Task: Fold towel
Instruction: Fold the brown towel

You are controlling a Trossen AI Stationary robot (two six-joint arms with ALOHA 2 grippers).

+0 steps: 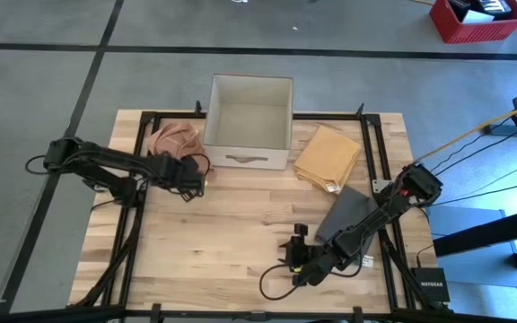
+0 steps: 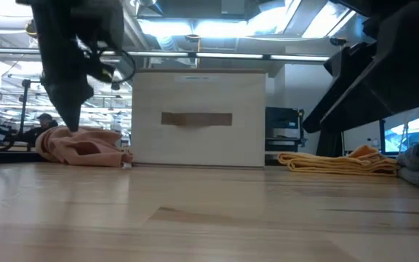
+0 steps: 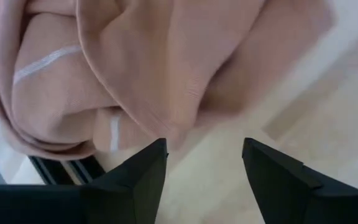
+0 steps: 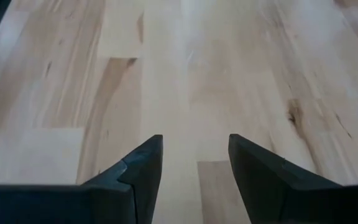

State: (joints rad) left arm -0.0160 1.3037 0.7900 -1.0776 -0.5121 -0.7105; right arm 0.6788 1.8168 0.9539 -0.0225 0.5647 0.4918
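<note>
The left gripper point(image 3: 204, 180) hangs just beside the pink towel point(image 1: 172, 139), its two dark fingers point(image 3: 143, 175) spread apart with bare wood showing between them and nothing clamped; the wrist view shows the tips just short of the cloth's folded edge, though whether either tip brushes the fabric cannot be told. The towel lies crumpled in a heap at the far left part of the table point(image 1: 232, 233), next to the left wall of the white box point(image 1: 249, 121); from above, the left arm covers part of the heap's near side, and in the low view the arm's dark bulk stands in front of the heap's left end. The right gripper point(image 4: 194, 165) sits low over the table's near edge, towards the middle, its fingers also parted over bare planks, holding nothing. Outward from there, a yellow cloth point(image 1: 328, 157) lies folded to the right of the box, and a grey cloth point(image 1: 348, 215) lies partly under the right arm, so its full outline is hidden; only its edge shows in the low view. The box's inside looks bare from above. A red crate point(image 1: 478, 20) on the floor is cut off at the picture's top right corner.
</note>
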